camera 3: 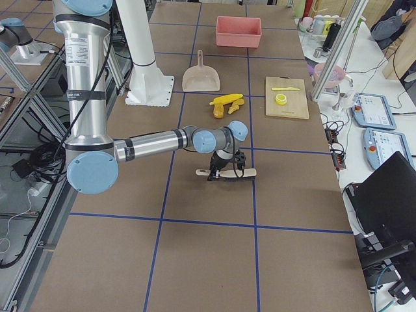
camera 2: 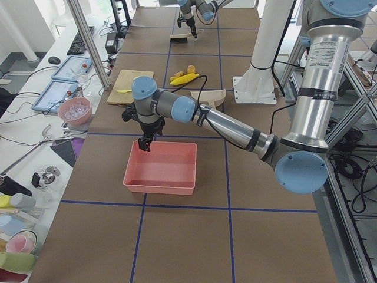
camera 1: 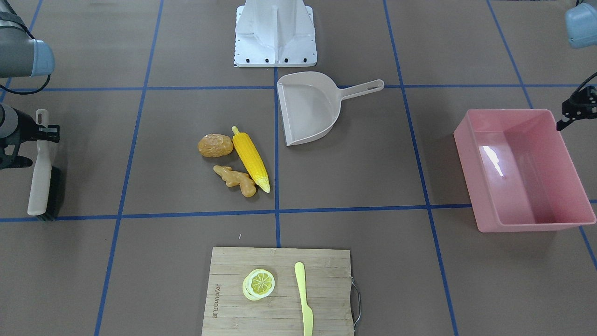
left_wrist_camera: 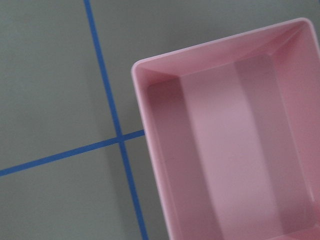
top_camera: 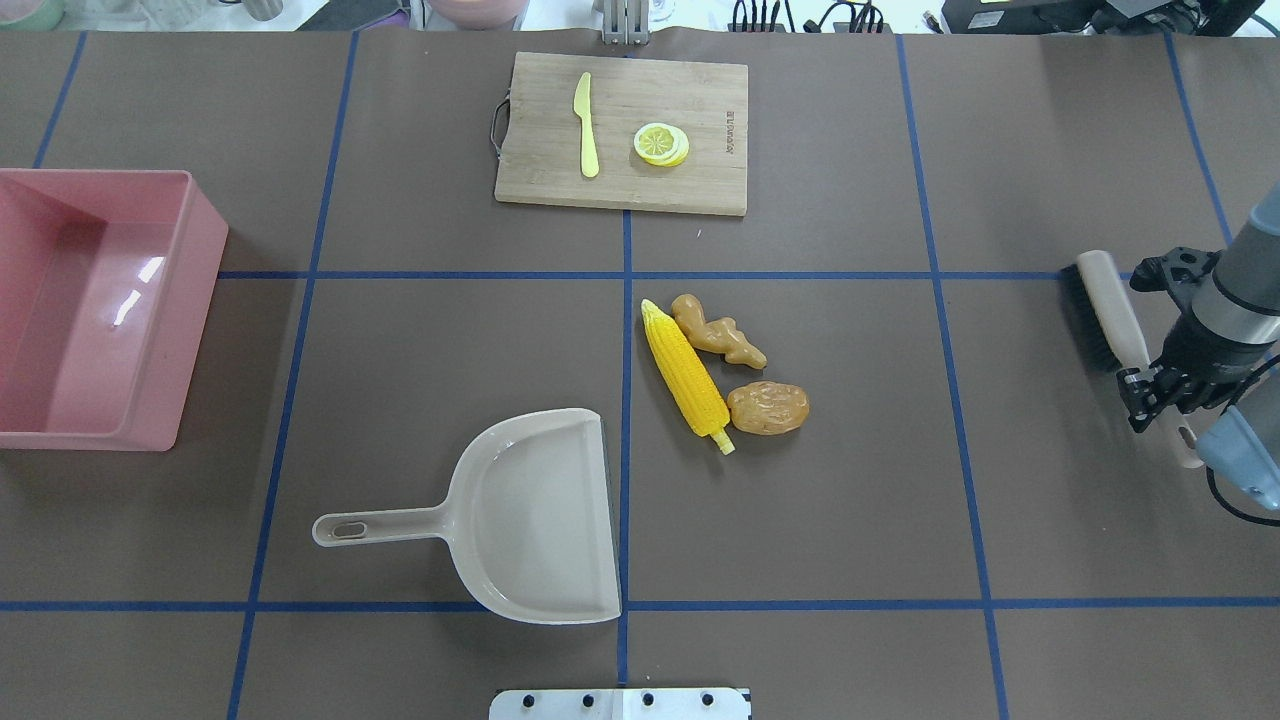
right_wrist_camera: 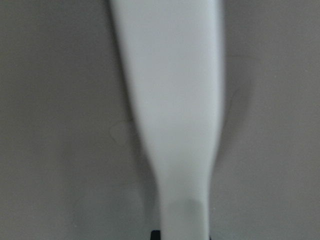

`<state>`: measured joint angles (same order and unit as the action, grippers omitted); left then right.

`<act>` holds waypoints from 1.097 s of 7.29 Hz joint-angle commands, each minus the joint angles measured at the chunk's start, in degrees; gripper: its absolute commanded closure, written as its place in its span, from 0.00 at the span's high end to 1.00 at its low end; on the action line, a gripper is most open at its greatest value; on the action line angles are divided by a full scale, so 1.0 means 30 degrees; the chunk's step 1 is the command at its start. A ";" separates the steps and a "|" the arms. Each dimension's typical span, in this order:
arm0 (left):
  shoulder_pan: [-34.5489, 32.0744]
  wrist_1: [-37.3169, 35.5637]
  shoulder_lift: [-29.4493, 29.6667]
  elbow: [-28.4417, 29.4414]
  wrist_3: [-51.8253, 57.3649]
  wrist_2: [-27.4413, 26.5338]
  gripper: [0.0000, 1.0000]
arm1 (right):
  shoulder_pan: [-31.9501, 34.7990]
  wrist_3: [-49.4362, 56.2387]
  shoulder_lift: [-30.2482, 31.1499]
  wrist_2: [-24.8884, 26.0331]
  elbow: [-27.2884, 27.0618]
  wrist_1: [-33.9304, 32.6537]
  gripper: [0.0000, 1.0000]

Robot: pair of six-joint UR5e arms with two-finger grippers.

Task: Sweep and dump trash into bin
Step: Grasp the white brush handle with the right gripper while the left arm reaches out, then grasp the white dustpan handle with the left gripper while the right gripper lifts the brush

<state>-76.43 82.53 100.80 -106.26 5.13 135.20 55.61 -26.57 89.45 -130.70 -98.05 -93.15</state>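
Observation:
The corn cob [camera 1: 251,158], potato [camera 1: 215,145] and ginger root [camera 1: 235,180] lie together on the table's middle; they also show in the overhead view, corn [top_camera: 686,378]. The pink bin [camera 1: 508,113] stands empty at the robot's left end. My left gripper [camera 1: 566,116] hovers over the bin's rim [left_wrist_camera: 142,115], open and empty. My right gripper [top_camera: 1150,393] is down at the robot's right end, shut on the beige handle of a black-bristled brush [top_camera: 1098,305] that lies on the table; the handle [right_wrist_camera: 170,100] fills the right wrist view.
A beige dustpan [top_camera: 540,515] lies beside the trash, mouth toward it, handle pointing toward the bin. A wooden cutting board [top_camera: 690,185] with a lemon slice [top_camera: 661,144] and a yellow knife [top_camera: 586,125] sits at the far edge. The robot's white base [camera 1: 275,32] is close behind the dustpan.

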 commanded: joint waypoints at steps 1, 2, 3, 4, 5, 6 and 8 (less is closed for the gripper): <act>0.2437 -0.0118 0.1376 -0.0730 0.0078 -0.0093 1.00 | 0.0009 0.0126 -0.0197 0.0033 -0.0042 -0.0091 0.00; 0.4393 -0.0234 0.1410 -0.2271 0.0049 -0.0384 1.00 | 0.0357 0.0126 -0.0285 0.0119 -0.0129 -0.0121 0.00; 0.6269 -0.0236 0.1468 -0.3243 0.0049 -0.2476 0.99 | 0.1550 0.0126 -0.0518 -0.0054 -0.0275 -0.0034 0.00; 0.7013 -0.0265 0.1817 -0.3485 -0.0009 -0.2961 0.99 | 0.2113 0.0126 -0.0752 -0.0142 -0.0480 -0.0033 0.00; 0.7630 -0.0265 0.1907 -0.4213 0.0106 -0.3720 0.99 | 0.2148 0.0126 -0.0987 0.0060 -0.0830 -0.0004 0.00; 0.8709 -0.0149 0.1937 -0.4510 0.0282 -0.3814 0.99 | 0.2177 0.0126 -0.1250 -0.0083 -0.1210 -0.0004 0.00; 1.0848 -0.0876 0.3282 -0.4629 0.0371 -0.3815 0.99 | 0.2119 0.0068 -0.1369 -0.0172 -0.1538 -0.0122 0.00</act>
<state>-47.70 81.02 108.99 -119.65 6.02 123.94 61.96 -26.27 85.66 -131.03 -102.32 -93.48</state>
